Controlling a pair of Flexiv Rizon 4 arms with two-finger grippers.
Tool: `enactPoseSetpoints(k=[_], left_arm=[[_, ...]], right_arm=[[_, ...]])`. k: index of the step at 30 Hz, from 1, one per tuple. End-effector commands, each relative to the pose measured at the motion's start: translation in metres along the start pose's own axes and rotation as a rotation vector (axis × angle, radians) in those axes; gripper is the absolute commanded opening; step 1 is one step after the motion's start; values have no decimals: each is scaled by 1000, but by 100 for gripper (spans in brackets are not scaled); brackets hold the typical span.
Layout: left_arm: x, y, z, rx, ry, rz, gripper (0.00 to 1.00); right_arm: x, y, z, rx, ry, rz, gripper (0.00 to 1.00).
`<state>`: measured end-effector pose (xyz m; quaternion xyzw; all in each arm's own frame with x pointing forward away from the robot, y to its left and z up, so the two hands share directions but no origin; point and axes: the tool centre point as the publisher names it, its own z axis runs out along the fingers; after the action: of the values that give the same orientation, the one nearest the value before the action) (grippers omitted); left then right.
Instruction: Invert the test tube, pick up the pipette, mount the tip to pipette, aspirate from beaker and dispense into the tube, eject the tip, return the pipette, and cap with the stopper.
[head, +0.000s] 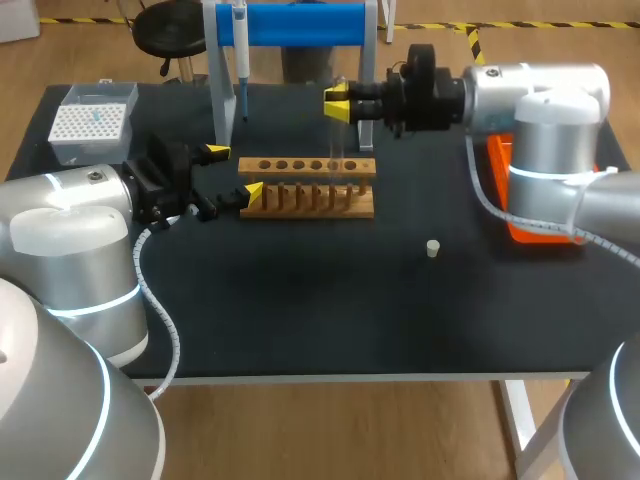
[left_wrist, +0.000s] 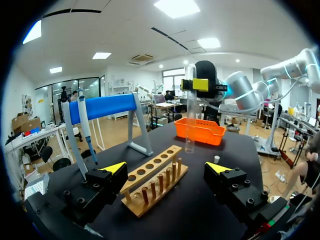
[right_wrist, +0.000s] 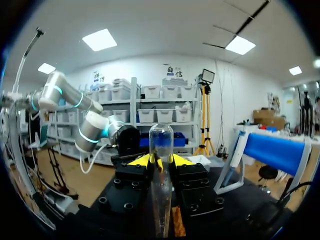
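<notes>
A clear test tube (head: 337, 140) hangs upside down above the right part of the wooden rack (head: 310, 190), with my right gripper (head: 338, 105) shut on its upper part. In the right wrist view the tube (right_wrist: 161, 150) stands between the yellow tips of that gripper (right_wrist: 161, 161). My left gripper (head: 232, 172) is open at the rack's left end, one finger on each side; the left wrist view shows the rack (left_wrist: 155, 180) between this gripper's (left_wrist: 165, 167) spread tips, and the tube (left_wrist: 190, 120) beyond. The pipette (head: 241, 50) hangs on the blue stand (head: 300, 25). A small white stopper (head: 433, 248) lies right of the rack.
A tip box (head: 92, 120) sits at the back left of the black table. An orange tray (head: 530, 215) lies under my right arm at the right edge. The table's front half holds only the stopper.
</notes>
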<state>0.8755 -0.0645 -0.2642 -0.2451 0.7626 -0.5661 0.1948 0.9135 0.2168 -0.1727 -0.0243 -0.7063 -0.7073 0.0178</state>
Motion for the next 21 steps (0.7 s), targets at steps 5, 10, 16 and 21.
enactPoseSetpoints(k=[5,10,16,21], left_arm=[[1,1,0,2,-6,0,100],[1,1,0,2,-6,0,100],[1,1,0,2,-6,0,100],[1,1,0,2,-6,0,100]], right_arm=[[1,7,-9,33,-44,372,0],[-5,7,-12,17,-45,650,0],[-1,3,-16,-4,-23,989,0],[3,-6,-17,17,11,1196,0]])
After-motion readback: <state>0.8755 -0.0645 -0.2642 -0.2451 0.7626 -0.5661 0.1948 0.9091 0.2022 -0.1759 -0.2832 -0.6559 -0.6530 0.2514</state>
